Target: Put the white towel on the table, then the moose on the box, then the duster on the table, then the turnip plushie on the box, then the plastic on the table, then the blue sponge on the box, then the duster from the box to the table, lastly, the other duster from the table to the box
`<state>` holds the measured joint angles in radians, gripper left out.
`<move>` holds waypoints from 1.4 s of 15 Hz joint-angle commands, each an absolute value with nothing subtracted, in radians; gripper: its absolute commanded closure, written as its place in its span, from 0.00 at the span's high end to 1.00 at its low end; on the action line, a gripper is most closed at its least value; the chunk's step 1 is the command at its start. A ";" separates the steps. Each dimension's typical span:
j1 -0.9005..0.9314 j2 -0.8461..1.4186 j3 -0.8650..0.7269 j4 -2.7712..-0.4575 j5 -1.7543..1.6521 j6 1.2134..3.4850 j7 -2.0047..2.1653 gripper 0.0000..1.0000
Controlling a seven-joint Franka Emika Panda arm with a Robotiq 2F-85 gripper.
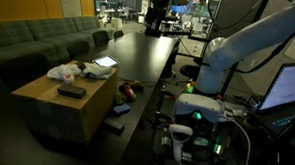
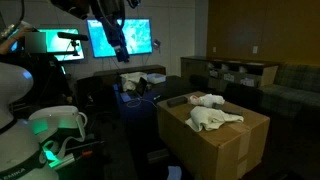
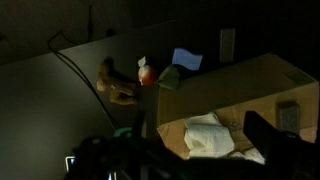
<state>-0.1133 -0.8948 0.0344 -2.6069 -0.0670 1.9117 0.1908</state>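
The white towel (image 3: 205,135) lies crumpled on the flat top of the brown cardboard box (image 3: 250,85); both exterior views show the towel (image 1: 62,71) (image 2: 216,120) there. My gripper (image 3: 200,150) is open and high above the table, with nothing between its dark fingers (image 3: 264,135). In an exterior view the gripper (image 2: 114,38) hangs well above the table (image 2: 140,92). On the black table (image 3: 60,110) beside the box lie a brown moose (image 3: 120,88), a red and white turnip plushie (image 3: 147,72) and the blue sponge (image 3: 186,60). No duster can be told apart.
A dark flat rectangular thing (image 3: 288,117) (image 1: 71,92) rests on the box top near the towel, and a second pale soft thing (image 2: 205,100) lies at the box's far side. A sofa (image 1: 36,42) stands behind the box. Screens (image 2: 120,38) glow at the table's end.
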 commanded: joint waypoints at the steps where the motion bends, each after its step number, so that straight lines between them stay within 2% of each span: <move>1: -0.111 -0.895 0.033 -2.601 -0.069 1.909 0.192 1.00; 11: -0.095 -0.884 0.020 -2.596 -0.090 1.912 0.121 1.00; 12: -0.083 -0.715 0.051 -2.564 -0.083 2.050 0.142 1.00; 16: -0.050 -0.529 0.085 -2.502 -0.097 2.201 0.110 1.00; 21: 0.000 -0.296 0.088 -2.386 -0.102 2.282 0.043 1.00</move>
